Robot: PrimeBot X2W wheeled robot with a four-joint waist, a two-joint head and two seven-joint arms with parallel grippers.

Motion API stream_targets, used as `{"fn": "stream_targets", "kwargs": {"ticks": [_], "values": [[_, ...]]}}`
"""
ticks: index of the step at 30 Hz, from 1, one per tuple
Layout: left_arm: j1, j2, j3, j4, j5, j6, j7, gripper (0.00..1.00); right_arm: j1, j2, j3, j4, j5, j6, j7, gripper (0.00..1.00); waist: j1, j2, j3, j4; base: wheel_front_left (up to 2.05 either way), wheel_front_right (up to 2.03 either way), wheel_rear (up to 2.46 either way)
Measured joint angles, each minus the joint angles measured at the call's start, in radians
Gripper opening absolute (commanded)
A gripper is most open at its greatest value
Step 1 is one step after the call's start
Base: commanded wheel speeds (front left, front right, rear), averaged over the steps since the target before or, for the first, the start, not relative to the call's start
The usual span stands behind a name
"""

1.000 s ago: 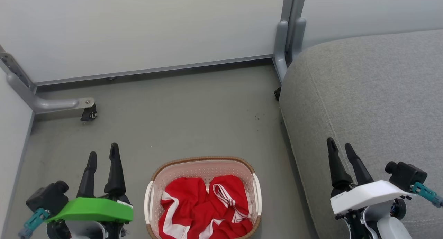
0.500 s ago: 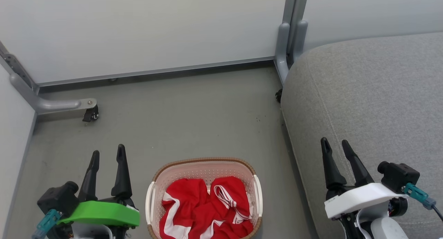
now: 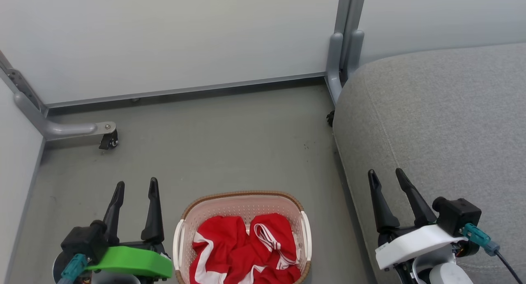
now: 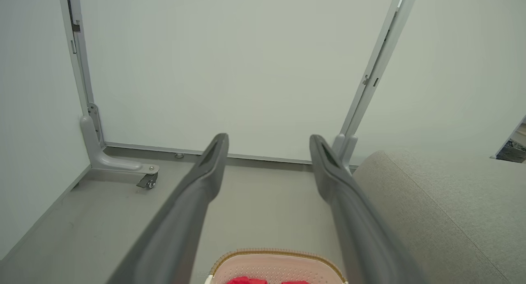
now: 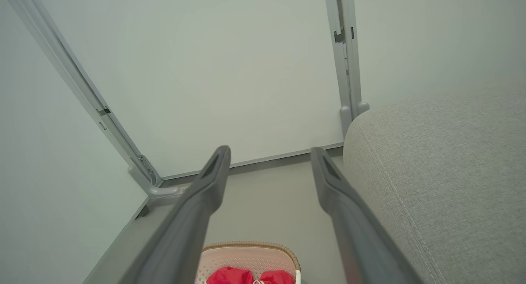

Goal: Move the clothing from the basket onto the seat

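Red clothing (image 3: 246, 251) with white panels and striped trim lies crumpled in the cream perforated basket (image 3: 242, 199), which stands on the floor at the bottom centre of the head view. The grey seat (image 3: 444, 119) fills the right side. My left gripper (image 3: 136, 186) hangs open left of the basket, nothing between its fingers. My right gripper (image 3: 386, 176) stands open over the seat's front edge, right of the basket. The left wrist view shows the basket rim (image 4: 275, 255) and the seat (image 4: 444, 210); the right wrist view shows the clothing (image 5: 246, 275), basket (image 5: 246, 253) and seat (image 5: 444, 169).
Pale partition panels (image 3: 172, 37) close the back and left. A grey bracket foot with a caster (image 3: 107, 141) juts onto the floor at the left. A grey post (image 3: 343, 45) stands by the seat's far corner. Grey floor (image 3: 222, 144) lies beyond the basket.
Both grippers have drawn inward toward the basket and lower in the head view, staying open. The whole picture has shifted slightly, so the camera has moved. The clothing lies as before.
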Motion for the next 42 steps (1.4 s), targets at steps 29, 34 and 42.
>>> {"fn": "stream_targets", "kwargs": {"ticks": [29,34,42], "values": [[0.066,0.002,-0.031,0.006,0.242,-0.009,-0.054,1.00,0.057,-0.002,0.049,-0.011,-0.256,0.000,-0.057,1.00,0.0000,0.0000,-0.043,-0.012,0.00,0.00,0.00],[0.069,0.002,-0.038,0.008,0.271,-0.009,-0.063,1.00,0.064,-0.002,0.050,-0.016,-0.291,0.000,-0.065,1.00,0.0000,0.0000,-0.045,-0.015,0.00,0.00,0.00],[0.078,0.002,-0.043,0.012,0.277,-0.006,-0.069,1.00,0.066,-0.003,0.043,-0.025,-0.299,0.000,-0.069,1.00,0.0000,0.0000,-0.049,-0.026,0.00,0.00,0.00]]}}
